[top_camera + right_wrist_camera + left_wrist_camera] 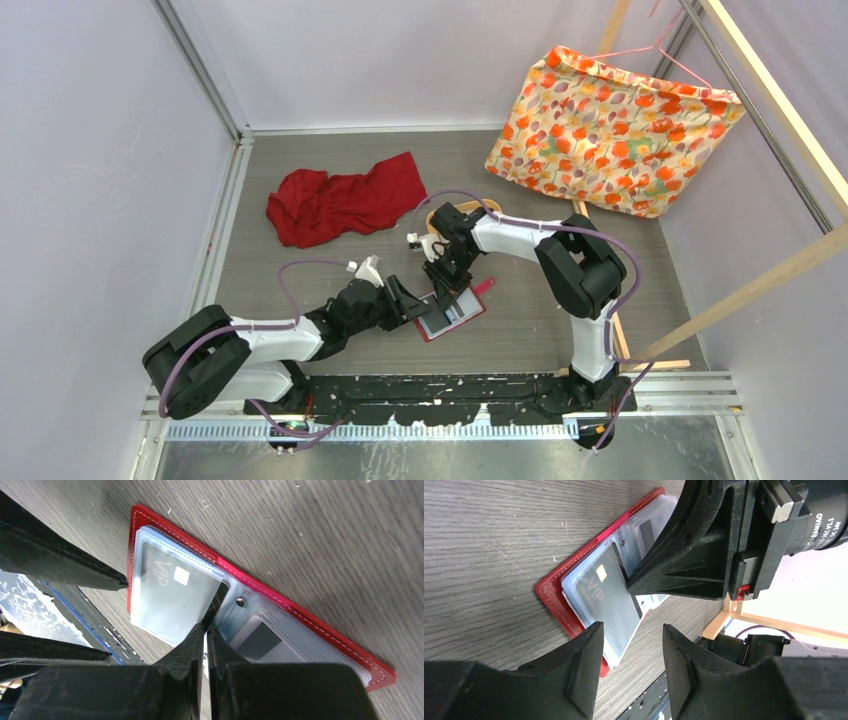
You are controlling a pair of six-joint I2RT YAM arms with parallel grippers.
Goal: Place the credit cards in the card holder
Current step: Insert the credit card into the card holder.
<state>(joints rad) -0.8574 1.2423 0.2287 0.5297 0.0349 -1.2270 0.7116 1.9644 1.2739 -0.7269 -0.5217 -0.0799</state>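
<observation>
Hidden: from above, the right pincer (206, 628) covers the middle of the card holder (300, 612). The left pincer (631, 627) blocks the holder's near corner in its own view. A tan tray (430, 213) behind the right arm is mostly out of sight. Print on the second card is unreadable.

Count: 1 holder, open flat on the surface (300, 170), directly under both pincers. 2 cards showing, both in clear pockets: a dark VIP card (170, 595) beside the right fingertips, and a striped card (260, 641) on the other side of the snap stud.

Right pincer: clenched to a thin slit, tips at the VIP card's exposed corner; can't tell if it's pinching. Left pincer: released, nothing between the fingers, at the holder's end.

Room: bare surface beyond the left pincer up to the red cloth (345, 200). The base rail (440, 385) sits near, behind the left pincer.
</observation>
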